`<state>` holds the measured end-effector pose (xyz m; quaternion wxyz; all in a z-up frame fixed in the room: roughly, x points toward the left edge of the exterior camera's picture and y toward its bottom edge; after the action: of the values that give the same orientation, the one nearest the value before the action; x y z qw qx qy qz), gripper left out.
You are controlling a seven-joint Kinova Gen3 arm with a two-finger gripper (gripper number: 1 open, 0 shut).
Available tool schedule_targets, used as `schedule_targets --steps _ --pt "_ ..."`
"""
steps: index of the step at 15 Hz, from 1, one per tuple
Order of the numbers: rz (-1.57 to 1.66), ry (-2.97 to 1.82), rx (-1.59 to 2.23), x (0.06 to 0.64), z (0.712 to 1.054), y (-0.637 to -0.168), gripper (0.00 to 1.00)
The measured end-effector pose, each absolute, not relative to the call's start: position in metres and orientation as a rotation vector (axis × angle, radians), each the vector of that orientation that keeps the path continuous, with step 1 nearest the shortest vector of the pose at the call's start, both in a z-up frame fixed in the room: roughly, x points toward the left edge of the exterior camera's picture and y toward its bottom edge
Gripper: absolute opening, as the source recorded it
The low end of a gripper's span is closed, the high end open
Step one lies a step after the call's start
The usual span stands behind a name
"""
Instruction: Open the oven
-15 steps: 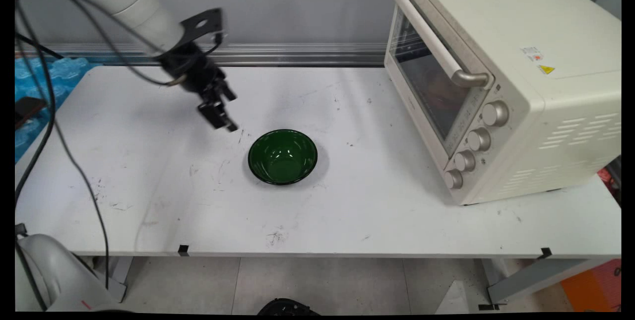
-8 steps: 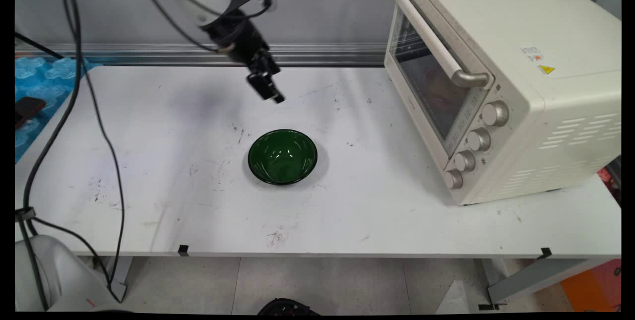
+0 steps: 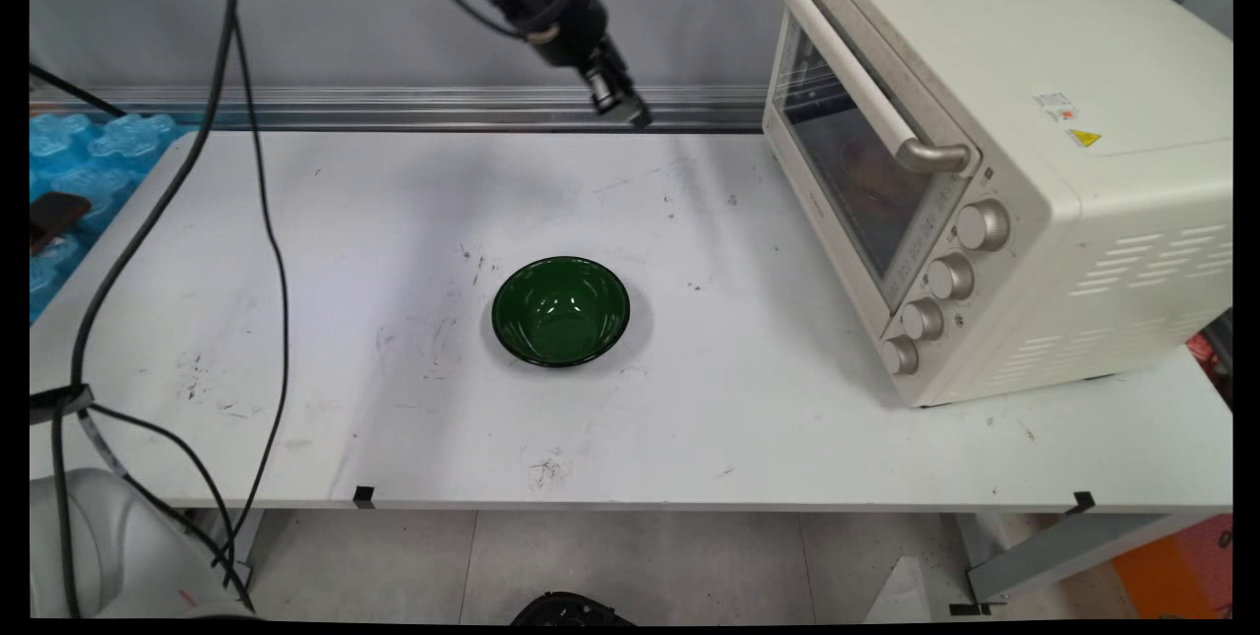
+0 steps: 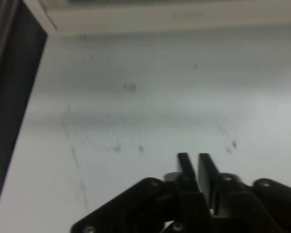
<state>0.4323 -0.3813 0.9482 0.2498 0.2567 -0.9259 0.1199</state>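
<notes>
Main view: I read the gripper [image 3: 636, 117] high over the far edge of the table [image 3: 295, 340], angled down and to the right, holding nothing. Hand view: its two fingers [image 4: 184, 164] stand nearly together with only a thin gap and nothing between them. The green bowl [image 3: 560, 310] sits upright and empty at mid-table, well apart from the gripper. The toaster oven [image 3: 1063, 172] stands at the right with its door closed; the gripper is well to the left of its handle [image 3: 856, 74], not touching it.
</notes>
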Motion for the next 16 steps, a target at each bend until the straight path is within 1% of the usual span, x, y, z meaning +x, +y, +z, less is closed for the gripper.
schedule_targets --steps 10,16 --pt "0.396 -2.421 0.681 0.383 0.981 -0.437 0.0" --pt "0.398 -2.404 0.673 0.361 0.994 -0.452 0.0"
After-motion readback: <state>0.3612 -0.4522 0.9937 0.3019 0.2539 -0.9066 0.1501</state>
